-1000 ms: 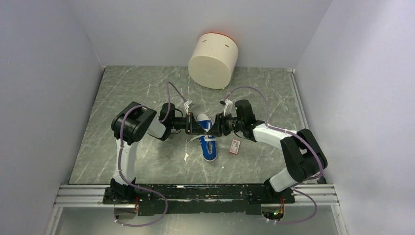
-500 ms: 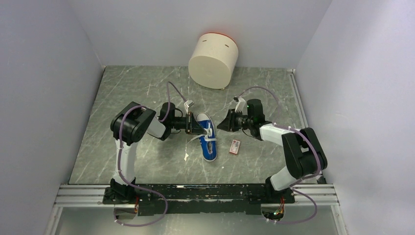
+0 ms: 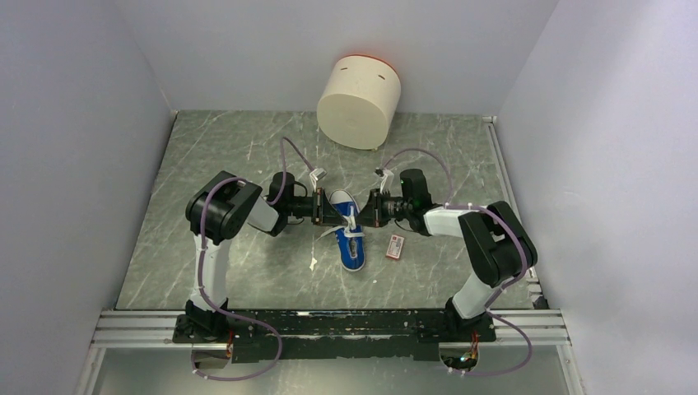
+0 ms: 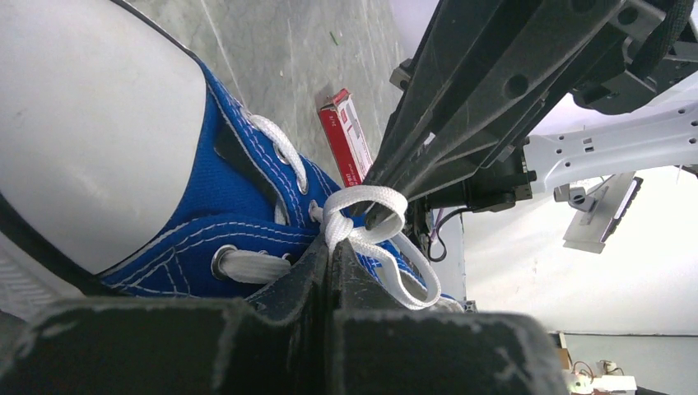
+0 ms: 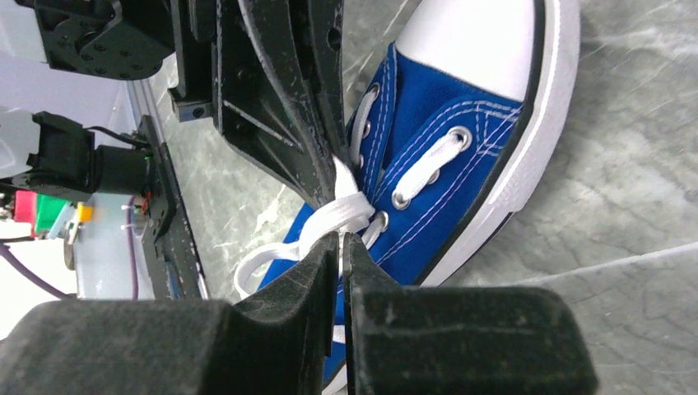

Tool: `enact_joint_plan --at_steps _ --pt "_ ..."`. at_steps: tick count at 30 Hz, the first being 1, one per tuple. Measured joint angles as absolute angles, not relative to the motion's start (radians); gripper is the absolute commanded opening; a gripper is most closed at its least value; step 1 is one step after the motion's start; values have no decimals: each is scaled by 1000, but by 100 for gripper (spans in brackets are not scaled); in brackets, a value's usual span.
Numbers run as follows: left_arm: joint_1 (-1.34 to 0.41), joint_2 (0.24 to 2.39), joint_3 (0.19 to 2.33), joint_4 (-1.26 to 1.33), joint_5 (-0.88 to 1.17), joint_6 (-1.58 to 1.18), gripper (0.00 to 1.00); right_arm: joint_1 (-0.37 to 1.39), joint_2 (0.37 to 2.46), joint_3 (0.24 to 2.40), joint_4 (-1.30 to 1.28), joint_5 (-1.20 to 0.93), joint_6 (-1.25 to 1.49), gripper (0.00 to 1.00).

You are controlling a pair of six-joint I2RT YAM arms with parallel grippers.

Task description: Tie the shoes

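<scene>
Blue canvas with a white toe cap, the sneaker (image 3: 352, 247) is lying on its sole in the middle of the table (image 3: 214, 156). Its long axis is running from far to near, the toe pointing toward the back wall and slightly left, the heel toward the arm bases. Its white laces (image 4: 362, 216) are bunching into a knot over the eyelets. The left pincer (image 4: 331, 253) is pointing in from the shoe's left side, fingers pressing together on the lace at the knot. The right pincer (image 5: 341, 240) is facing it from the opposite side, almost tip to tip, fingers pinching a flat strand. A red-and-white packet (image 3: 396, 246) is lying just right of the sneaker. A cream tub (image 3: 359, 100) is sitting by the back wall.
</scene>
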State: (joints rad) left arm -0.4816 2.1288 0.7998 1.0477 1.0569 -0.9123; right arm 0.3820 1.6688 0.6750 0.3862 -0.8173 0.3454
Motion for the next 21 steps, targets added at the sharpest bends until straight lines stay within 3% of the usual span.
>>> enact_joint_plan --at_steps 21 --pt "-482 2129 805 1049 1058 -931 5 424 1652 633 451 -865 386 12"
